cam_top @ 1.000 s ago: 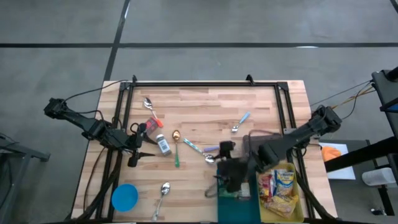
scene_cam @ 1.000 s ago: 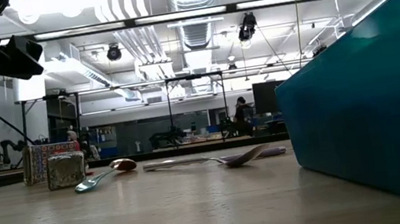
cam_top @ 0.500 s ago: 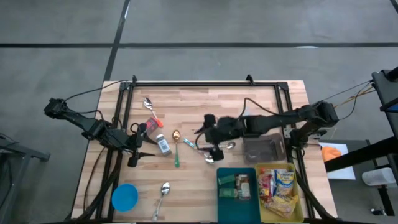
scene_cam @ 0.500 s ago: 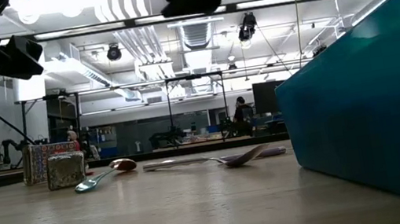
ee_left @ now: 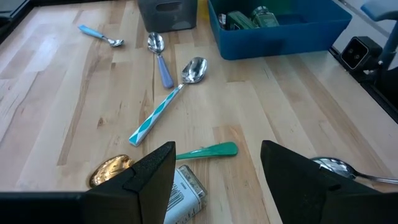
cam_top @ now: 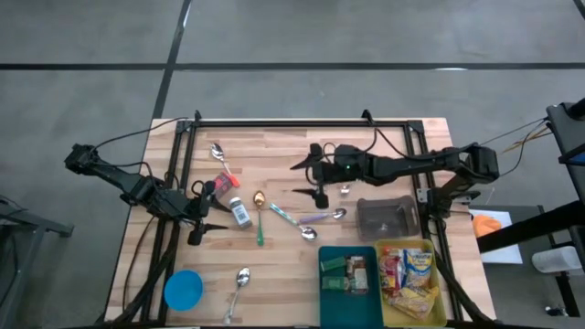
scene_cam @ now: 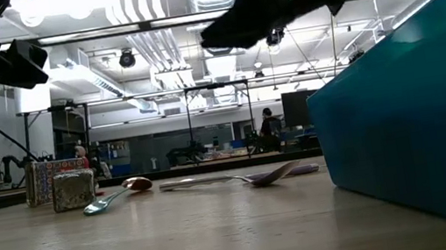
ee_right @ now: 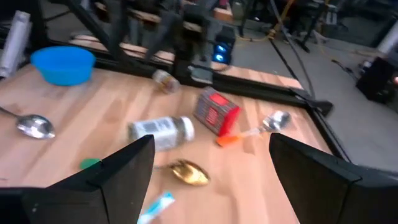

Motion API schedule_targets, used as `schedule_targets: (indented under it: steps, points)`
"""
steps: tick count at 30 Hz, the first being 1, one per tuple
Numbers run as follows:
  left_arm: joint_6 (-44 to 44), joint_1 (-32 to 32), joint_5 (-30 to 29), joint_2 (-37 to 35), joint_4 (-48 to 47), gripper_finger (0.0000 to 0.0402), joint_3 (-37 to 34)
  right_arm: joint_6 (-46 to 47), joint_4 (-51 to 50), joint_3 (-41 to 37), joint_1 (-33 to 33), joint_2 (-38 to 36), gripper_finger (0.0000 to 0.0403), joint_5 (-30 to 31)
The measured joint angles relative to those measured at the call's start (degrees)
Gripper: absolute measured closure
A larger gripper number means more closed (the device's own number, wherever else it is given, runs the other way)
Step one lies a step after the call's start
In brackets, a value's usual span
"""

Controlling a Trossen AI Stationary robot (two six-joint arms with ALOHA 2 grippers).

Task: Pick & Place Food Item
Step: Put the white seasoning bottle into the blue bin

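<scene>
Since the earlier frames, the right arm has been swung from over the blue rectangular plastic bin (cam_top: 348, 272) at the table's 5 o'clock edge, up and across to just right of table centre. The right gripper (cam_top: 315, 176) is now held above the wood with nothing between its fingers, which are spread wide apart in its wrist view. The left arm has not been moved: the left gripper (cam_top: 203, 212) is parked at 9 o'clock, its jaws parted and empty.

The blue bin already holds small packaged items, and a yellow plastic bin (cam_top: 413, 279) beside it holds snack packets; a dark grey empty tray (cam_top: 388, 217) sits at 3 o'clock. These are grouped on 1 side, probably as drop-off places.

The food items left to move appear to be a small clear jar with a white label (cam_top: 240, 214) and a red rectangular tin (cam_top: 226, 183), lying close together at 9 o'clock, just beside the left gripper. Both are framed ahead of the right gripper (ee_right: 208, 168) in its wrist view, so it is judged to be lined up for a reach toward them.

Several spoons are scattered around, including a metal spoon with a teal striped handle (ee_left: 168, 104) near centre. A blue round plastic bowl (cam_top: 184, 290) sits at 7 o'clock.
</scene>
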Motion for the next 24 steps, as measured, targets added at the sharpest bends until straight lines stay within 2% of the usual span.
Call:
schedule_targets:
  steps: [9, 24]
  points:
    - [0.0, 0.0, 0.0, 0.0, 0.0, 0.0161, 0.0, 1.4, 0.7, -5.3, -3.2, -4.1, 0.0087, 0.4]
    - [0.0, 0.0, 0.0, 0.0, 0.0, 0.0161, 0.0, 0.4, 0.7, -4.8, -3.4, -5.3, 0.0087, 0.5]
